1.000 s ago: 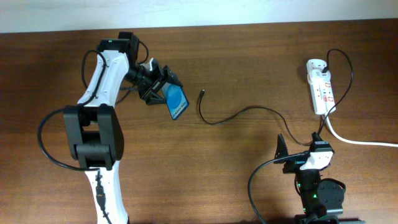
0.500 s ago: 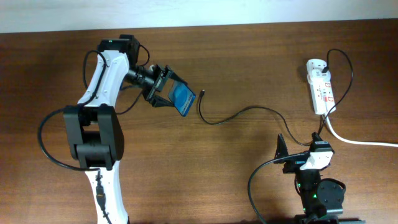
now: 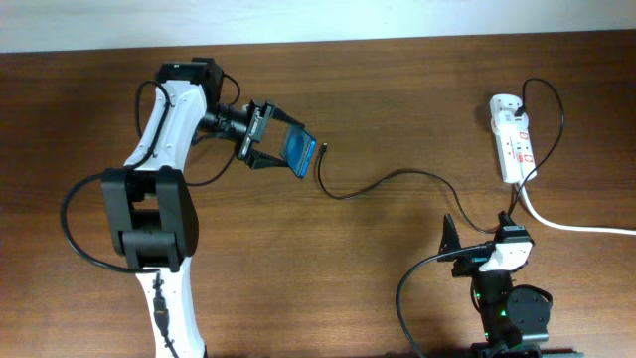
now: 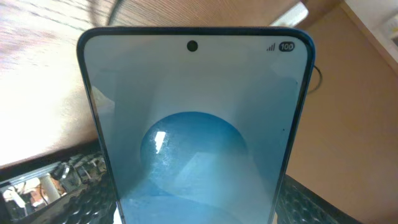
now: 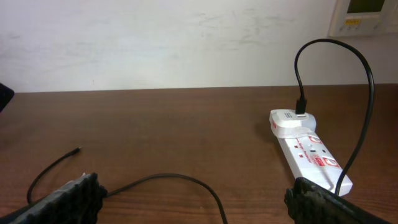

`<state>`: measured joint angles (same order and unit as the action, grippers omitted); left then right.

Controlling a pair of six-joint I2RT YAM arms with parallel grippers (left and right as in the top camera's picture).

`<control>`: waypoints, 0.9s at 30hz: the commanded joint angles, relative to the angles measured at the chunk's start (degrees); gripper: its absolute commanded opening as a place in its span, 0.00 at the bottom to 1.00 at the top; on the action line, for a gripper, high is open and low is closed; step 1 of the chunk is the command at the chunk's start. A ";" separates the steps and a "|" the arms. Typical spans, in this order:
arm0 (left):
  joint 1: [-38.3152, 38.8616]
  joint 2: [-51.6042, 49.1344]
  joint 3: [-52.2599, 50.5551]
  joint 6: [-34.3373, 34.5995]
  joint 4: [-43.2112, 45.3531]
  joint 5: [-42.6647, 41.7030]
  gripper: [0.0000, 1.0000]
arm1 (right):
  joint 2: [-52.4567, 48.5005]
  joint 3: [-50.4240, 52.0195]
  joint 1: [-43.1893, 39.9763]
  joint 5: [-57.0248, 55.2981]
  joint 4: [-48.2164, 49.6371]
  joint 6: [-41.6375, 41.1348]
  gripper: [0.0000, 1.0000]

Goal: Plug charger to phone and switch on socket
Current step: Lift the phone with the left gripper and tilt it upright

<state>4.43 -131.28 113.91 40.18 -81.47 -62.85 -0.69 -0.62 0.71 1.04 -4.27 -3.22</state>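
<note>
My left gripper (image 3: 273,144) is shut on the phone (image 3: 297,151) and holds it above the table, tilted, its blue screen filling the left wrist view (image 4: 196,124). The charger cable (image 3: 397,177) lies curled on the table; its small plug tip (image 3: 324,149) sits just right of the phone. The cable runs on to the white socket strip (image 3: 513,139) at the far right, also seen in the right wrist view (image 5: 308,149). My right gripper (image 3: 477,234) is open and empty near the front edge, with the cable (image 5: 186,180) on the table between its fingers.
A thick white cord (image 3: 566,224) runs from the socket strip off the right edge. A wall stands behind the table's far edge (image 5: 155,50). The left arm's own black cables loop beside its body (image 3: 84,229).
My left gripper has carried the phone to the right and tilted it, bringing it close to the charger's plug tip. The right arm has not moved.
</note>
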 commanded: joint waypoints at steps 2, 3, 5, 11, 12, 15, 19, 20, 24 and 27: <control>-0.09 -0.17 1.49 0.55 -0.31 -5.14 0.00 | 0.28 0.31 -0.35 -0.46 -0.28 -0.20 0.98; -0.09 -0.17 1.49 0.57 -0.31 -5.14 0.00 | 0.28 0.31 -0.35 -0.46 -0.28 -0.20 0.98; -0.09 -0.17 1.49 0.57 -0.28 -5.11 0.00 | 0.28 0.31 -0.35 -0.46 -0.28 -0.20 0.98; -0.09 -0.17 1.49 0.55 -0.28 -5.09 0.00 | 0.28 0.31 -0.35 -0.44 -0.26 -0.20 0.98; -0.09 -0.17 1.49 0.55 -0.28 -5.09 0.00 | 0.28 0.31 -0.35 -0.44 -0.24 -0.20 0.98; -0.09 -0.17 1.49 0.55 -0.28 -5.07 0.00 | 0.28 0.31 -0.35 -0.44 -0.26 -0.20 0.99; -0.09 -0.17 1.49 0.55 -0.26 -4.85 0.00 | 0.28 0.31 -0.35 -0.39 0.26 -0.20 0.98; -0.09 -0.17 1.49 0.55 -0.26 -4.85 0.00 | 0.28 0.31 -0.35 0.42 0.74 -0.24 0.98; -0.09 -0.17 1.49 0.52 -0.26 -4.83 0.00 | 0.28 0.24 -0.35 7.69 5.88 -0.26 0.98; -0.09 -0.17 1.49 0.55 0.02 -3.39 0.00 | 0.15 -1.90 -0.35 9.66 6.38 -6.12 0.98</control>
<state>4.43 -131.28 113.91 40.18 -81.47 -64.75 -0.69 -0.64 0.71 6.79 1.87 -4.38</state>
